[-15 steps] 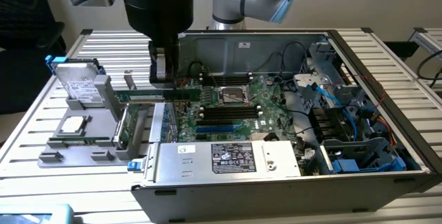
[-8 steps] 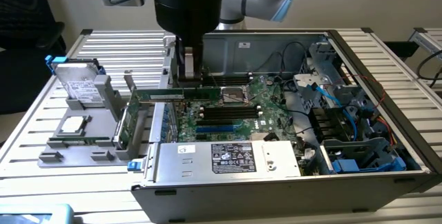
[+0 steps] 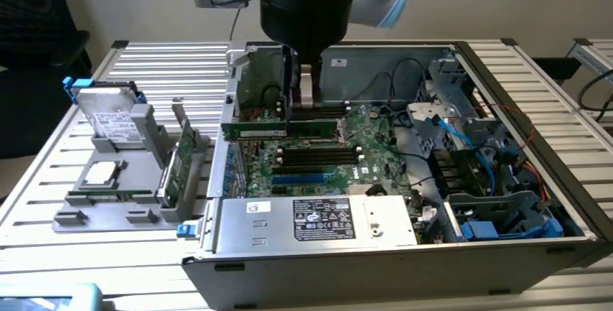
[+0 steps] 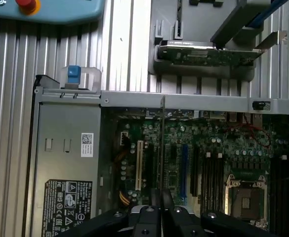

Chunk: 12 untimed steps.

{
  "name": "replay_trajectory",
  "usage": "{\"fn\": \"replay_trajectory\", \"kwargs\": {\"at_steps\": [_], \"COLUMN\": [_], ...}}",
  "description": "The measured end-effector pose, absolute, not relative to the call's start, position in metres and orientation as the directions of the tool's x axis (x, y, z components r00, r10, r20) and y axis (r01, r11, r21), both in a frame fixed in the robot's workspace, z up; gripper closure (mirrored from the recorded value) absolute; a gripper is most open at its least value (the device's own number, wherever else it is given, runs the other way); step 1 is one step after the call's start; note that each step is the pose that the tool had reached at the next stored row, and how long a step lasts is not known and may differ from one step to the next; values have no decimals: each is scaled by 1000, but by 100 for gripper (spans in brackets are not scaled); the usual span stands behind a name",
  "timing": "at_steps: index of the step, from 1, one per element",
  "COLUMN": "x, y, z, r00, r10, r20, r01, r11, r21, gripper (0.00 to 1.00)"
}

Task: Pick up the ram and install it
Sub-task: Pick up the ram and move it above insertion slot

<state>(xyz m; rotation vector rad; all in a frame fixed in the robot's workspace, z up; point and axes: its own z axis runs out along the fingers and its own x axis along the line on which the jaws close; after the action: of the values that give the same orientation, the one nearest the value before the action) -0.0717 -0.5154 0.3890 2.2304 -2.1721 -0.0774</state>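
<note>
Green, long, thin circuit-board ram stick (image 3: 283, 130) hangs pinched in my black end effector (image 3: 306, 106), which is closed almost fully on it, above the green motherboard (image 3: 369, 128) inside the open grey metal computer case (image 3: 383, 271) on the slatted desk (image 3: 163, 59).

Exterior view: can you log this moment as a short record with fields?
setting: open computer case on a slatted table
gripper: shut on the ram
ram position: held on edge above the motherboard, not seated in the black memory slots
side items: grey parts holder on the exterior view's left, carrying a hard drive
</note>
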Motion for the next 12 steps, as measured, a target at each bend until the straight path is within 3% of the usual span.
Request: {"fn": "replay_trajectory", "kwargs": {"at_steps": [12], "x": [-26], "y": [-489], "z": [380], "r00": [26], "r10": [-1000], "r20": [-14], "r01": [-998], "r11": [-27], "r21": [51], "gripper": [87]}}
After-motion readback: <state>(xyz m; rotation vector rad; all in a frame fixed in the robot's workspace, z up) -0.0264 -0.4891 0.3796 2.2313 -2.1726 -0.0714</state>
